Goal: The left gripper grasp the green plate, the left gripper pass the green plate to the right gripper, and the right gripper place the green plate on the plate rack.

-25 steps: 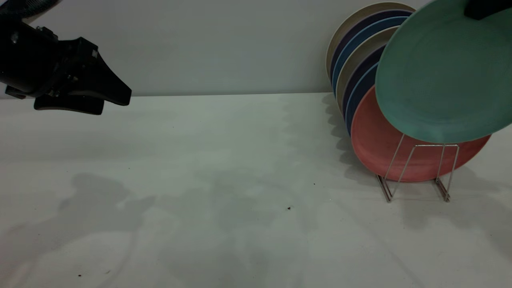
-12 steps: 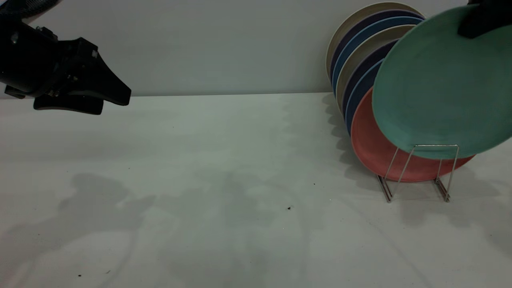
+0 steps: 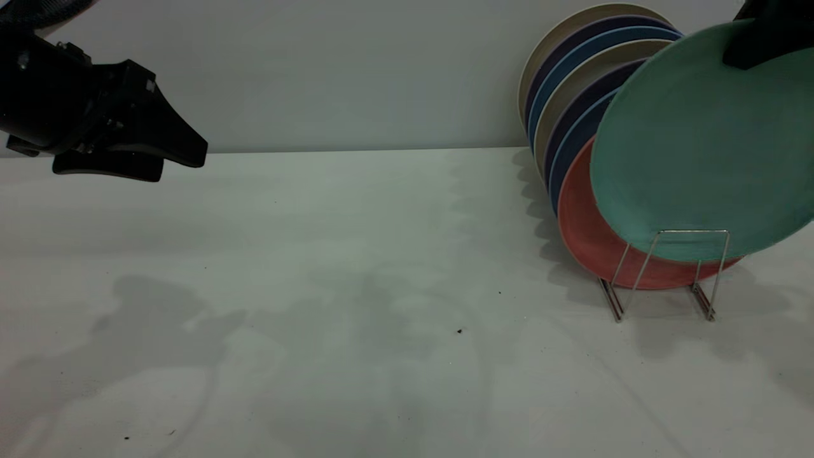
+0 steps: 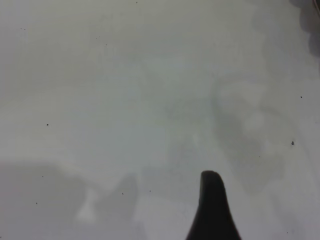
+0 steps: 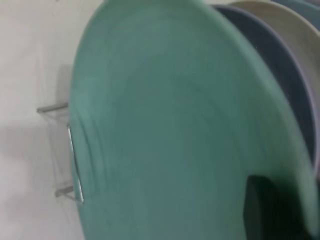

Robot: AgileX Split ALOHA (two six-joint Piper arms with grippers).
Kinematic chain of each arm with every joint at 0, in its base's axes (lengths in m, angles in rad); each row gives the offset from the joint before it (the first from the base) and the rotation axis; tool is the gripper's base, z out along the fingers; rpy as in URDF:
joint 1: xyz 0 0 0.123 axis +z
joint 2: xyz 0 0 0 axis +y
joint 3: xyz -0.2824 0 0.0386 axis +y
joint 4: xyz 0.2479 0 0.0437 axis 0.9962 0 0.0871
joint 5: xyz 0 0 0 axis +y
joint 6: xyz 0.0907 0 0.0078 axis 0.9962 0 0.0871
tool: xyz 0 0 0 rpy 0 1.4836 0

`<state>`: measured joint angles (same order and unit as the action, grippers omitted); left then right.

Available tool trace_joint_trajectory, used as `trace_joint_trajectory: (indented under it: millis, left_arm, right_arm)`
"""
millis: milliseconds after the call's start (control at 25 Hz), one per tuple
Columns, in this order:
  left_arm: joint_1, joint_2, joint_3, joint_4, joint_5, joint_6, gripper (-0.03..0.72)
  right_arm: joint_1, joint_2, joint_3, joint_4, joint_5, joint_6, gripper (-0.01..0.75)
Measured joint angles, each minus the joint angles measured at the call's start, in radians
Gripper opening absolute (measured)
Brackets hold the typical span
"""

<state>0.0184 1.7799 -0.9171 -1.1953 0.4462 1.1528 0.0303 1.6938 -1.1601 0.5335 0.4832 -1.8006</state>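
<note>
Outside, right gripper [image 3: 760, 41]: at the top right corner, clamped on the upper edge of the green plate [image 3: 693, 152].
Green plate: tilted, held in front of the pink plate [image 3: 588, 235], its lower edge behind the front loop of the rack [image 3: 664, 273].
Other plates: blue and cream ones stand in a row behind the pink one, filling the rack toward the wall.
Left gripper [image 3: 175, 156]: far left, above the table [image 3: 356, 286], well apart from the rack, jaws parted and holding nothing.
Left wrist: one black fingertip [image 4: 212, 207] over bare table; no plates show.
Right wrist: green plate [image 5: 170, 130] fills the view, a finger [image 5: 267, 210] on its face, wire of the rack [image 5: 75, 165] at its edge, blue and cream plates close behind.
</note>
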Motion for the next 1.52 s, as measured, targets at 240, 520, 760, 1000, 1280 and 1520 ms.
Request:
trace_joint_trajectory:
  millis: [240, 520, 760, 1000, 1280, 1520]
  left_arm:
    - [0.0, 0.0, 0.0, 0.0, 0.0, 0.0, 0.568]
    - [0.0, 0.0, 0.0, 0.0, 0.0, 0.0, 0.568]
    - [0.0, 0.0, 0.0, 0.079, -0.05, -0.097, 0.568]
    - [0.0, 0.0, -0.004, 0.47, -0.061, -0.45, 0.566]
    - [0.0, -0.019, -0.166, 1.154, 0.282, -1.045, 0.478]
    - [0.0, -0.211, -0.213, 1.291, 0.406, -1.163, 0.458]
  right_arm:
    - [0.0, 0.0, 0.0, 0.024, 0.039, 0.0, 0.248]
    - [0.0, 0.0, 0.0, 0.061, 0.166, 0.025, 0.257]
    - [0.0, 0.0, -0.002, 0.079, 0.209, 0.405, 0.257]
    - [0.0, 0.0, -0.022, 0.078, 0.221, 1.15, 0.257]
    - [-0.024, -0.047, -0.033, 0.015, 0.356, 1.376, 0.258]
    - [-0.067, -0.177, -0.034, -0.21, 0.604, 1.501, 0.289]
